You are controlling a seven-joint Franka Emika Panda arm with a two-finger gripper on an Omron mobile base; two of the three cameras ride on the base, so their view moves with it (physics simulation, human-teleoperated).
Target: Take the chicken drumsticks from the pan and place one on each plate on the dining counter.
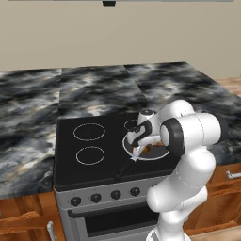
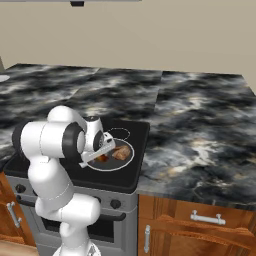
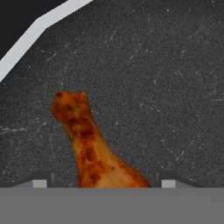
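The dark grey pan (image 2: pixel 116 168) with its pale rim sits on the front right burner of the black cooktop (image 1: pixel 89 162). Two golden-brown chicken drumsticks lie in it, one (image 2: pixel 122 152) to the right and one (image 2: pixel 102 158) under the hand. My gripper (image 3: pixel 103 183) is lowered into the pan (image 3: pixel 166 87) and is open. Its finger tips (image 3: pixel 39 183) stand on either side of the thick end of the nearer drumstick (image 3: pixel 87 140) without touching it. From the left, the gripper (image 1: pixel 138 149) hangs over the pan (image 1: pixel 153 158). The plates are out of view.
Black-grey marble countertop (image 2: pixel 200 125) surrounds the stove on both sides and behind. The pan's black handle (image 1: pixel 123 170) points toward the stove front, above the knobs (image 1: pixel 115 194). Wood cabinets (image 2: pixel 200 225) stand below the counter.
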